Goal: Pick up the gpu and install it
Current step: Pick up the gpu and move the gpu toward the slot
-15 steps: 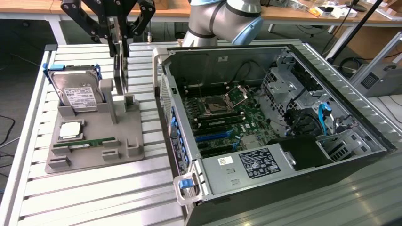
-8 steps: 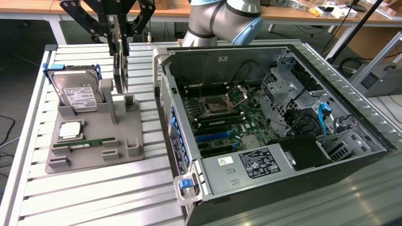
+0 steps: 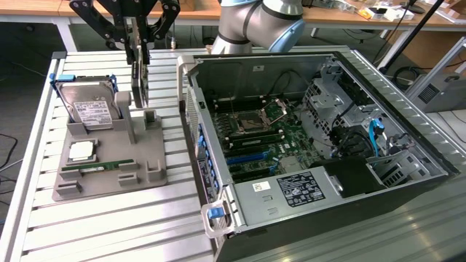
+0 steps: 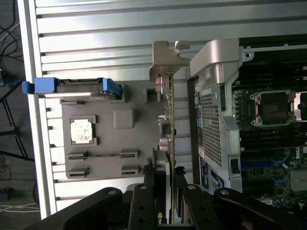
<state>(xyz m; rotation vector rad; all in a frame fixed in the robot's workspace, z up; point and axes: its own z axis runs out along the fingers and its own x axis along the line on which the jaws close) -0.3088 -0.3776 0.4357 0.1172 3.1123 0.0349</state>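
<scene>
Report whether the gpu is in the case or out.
Out. The gpu hangs on edge above the gray holder beside the open case, with the tool clamped on its upper edge.

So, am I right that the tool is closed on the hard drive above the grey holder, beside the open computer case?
Not quite. The exterior view shows the tool closed on the gpu, a dark card held on edge, not on the hard drive, which stands apart in the grey holder. The rest holds.

Hard drive (image 3: 91, 106), CPU (image 3: 82, 151), RAM stick (image 3: 98, 165)
</scene>
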